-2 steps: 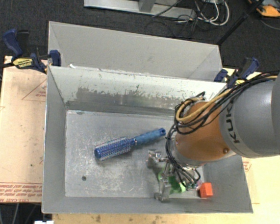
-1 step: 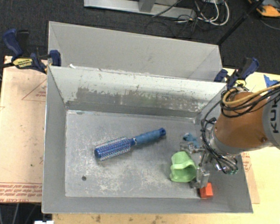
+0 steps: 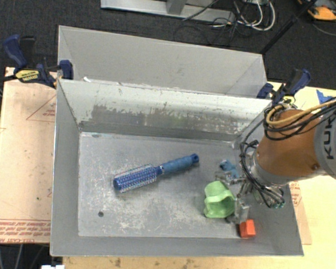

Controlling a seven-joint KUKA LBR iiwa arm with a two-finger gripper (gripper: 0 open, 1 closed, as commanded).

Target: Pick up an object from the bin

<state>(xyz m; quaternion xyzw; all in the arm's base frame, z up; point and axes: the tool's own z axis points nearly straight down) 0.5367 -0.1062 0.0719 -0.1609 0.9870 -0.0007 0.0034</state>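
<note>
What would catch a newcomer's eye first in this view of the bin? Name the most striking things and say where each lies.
A blue hairbrush lies slantwise in the middle of the grey bin. At the bin's right side a green plastic piece stands out, with the robot's claw close beside it on the right. A small orange block sits just below them, near the front right corner.

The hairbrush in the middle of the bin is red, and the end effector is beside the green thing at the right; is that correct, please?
Not quite: the camera view shows the hairbrush is blue, not red. It does lie in the middle of the bin, with the end effector beside the green thing at the right.
</note>
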